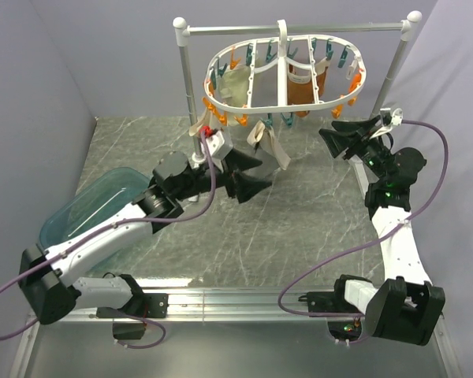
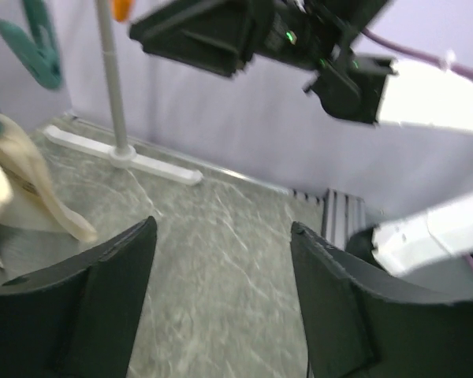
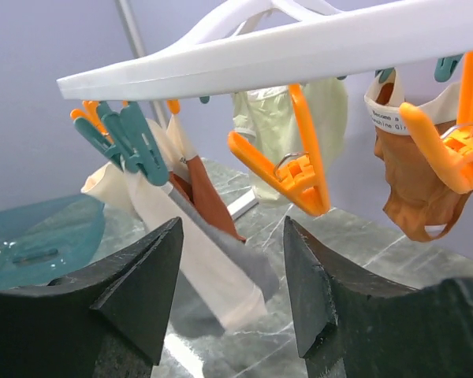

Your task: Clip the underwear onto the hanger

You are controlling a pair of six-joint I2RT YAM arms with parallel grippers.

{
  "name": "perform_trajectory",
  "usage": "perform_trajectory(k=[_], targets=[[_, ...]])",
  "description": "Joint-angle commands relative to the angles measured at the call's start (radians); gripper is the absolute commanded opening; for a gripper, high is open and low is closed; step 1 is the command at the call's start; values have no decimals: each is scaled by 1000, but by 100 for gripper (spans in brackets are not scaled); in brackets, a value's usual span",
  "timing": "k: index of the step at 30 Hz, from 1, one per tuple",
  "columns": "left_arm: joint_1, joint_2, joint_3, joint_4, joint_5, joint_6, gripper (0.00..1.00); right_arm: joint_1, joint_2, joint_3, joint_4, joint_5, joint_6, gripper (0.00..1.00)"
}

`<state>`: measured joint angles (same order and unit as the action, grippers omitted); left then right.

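Note:
The hanger (image 1: 284,75), a white oval ring with orange and teal pegs, hangs from the silver rail. The underwear (image 1: 270,143), cream with a grey part, dangles from a teal peg (image 3: 130,138) on the ring's front rim; in the right wrist view the underwear (image 3: 221,260) shows as a long strip. My left gripper (image 1: 264,175) is open just left of and below it, with only table between its fingers (image 2: 102,291). My right gripper (image 1: 329,142) stands open to the right, under the rim (image 3: 299,43), and the cloth lies beyond its fingers (image 3: 142,276).
Rust-orange garments (image 3: 414,189) and a plain cream one (image 3: 276,126) hang from other pegs. An orange peg (image 3: 292,177) juts down close above the right fingers. A teal bin (image 1: 102,197) sits at the left. The rail stand's foot (image 2: 126,153) runs front to back on the table.

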<state>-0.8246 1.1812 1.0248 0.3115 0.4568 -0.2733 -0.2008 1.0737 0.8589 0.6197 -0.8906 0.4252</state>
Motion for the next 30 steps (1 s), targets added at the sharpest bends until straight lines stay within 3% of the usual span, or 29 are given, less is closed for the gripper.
perform_trajectory(k=[1, 5, 11, 30], targets=[[-2, 55, 113, 103, -108, -61, 72, 24, 15, 45, 84, 28, -5, 61], [-2, 101, 165, 97, -239, -93, 59, 44, 23, 45, 92, 47, -14, 60], [-2, 127, 176, 136, -253, -145, 56, 73, 31, 42, 117, 41, 12, 58], [-2, 164, 195, 166, -270, -202, 61, 259, 112, 57, 276, 180, 12, 52]])
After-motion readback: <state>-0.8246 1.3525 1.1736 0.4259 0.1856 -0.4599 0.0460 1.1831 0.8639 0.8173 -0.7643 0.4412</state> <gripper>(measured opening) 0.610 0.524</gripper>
